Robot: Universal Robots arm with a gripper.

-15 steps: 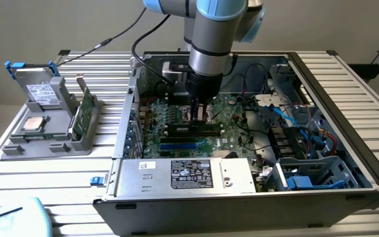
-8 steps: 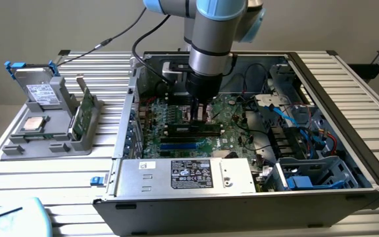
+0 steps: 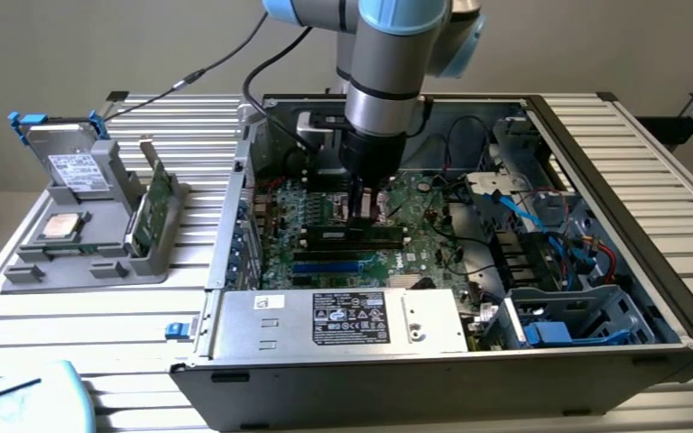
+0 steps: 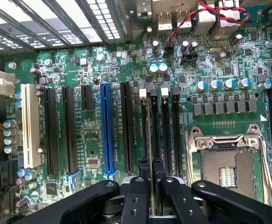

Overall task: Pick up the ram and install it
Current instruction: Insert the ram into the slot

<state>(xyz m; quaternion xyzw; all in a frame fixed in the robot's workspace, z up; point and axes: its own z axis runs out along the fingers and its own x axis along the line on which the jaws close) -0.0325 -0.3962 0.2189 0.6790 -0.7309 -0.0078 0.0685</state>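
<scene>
My gripper [image 3: 364,215] reaches down into the open computer case [image 3: 671,298], over the motherboard [image 3: 322,212]. Its two black fingers [image 4: 144,169] stand close together, shut on the ram [image 3: 353,237]. The ram is a long, narrow stick with dark chips, standing on edge along the memory slots [image 4: 166,135]. In the wrist view the ram [image 4: 150,130] appears edge-on as a thin line running away from the gripper [image 4: 151,168], in line with the slot nearest the black expansion slots. Whether it is pressed fully into the slot I cannot tell.
The silver power supply [image 3: 335,320] lies at the case's near side. The open processor socket [image 4: 227,165] sits beside the memory slots, with a blue expansion slot [image 4: 107,130] on the other side. A grey holder [image 3: 82,262] at the exterior view's left carries a green expansion card [image 3: 148,206], a square silver processor chip [image 3: 60,226] and a drive [image 3: 76,167].
</scene>
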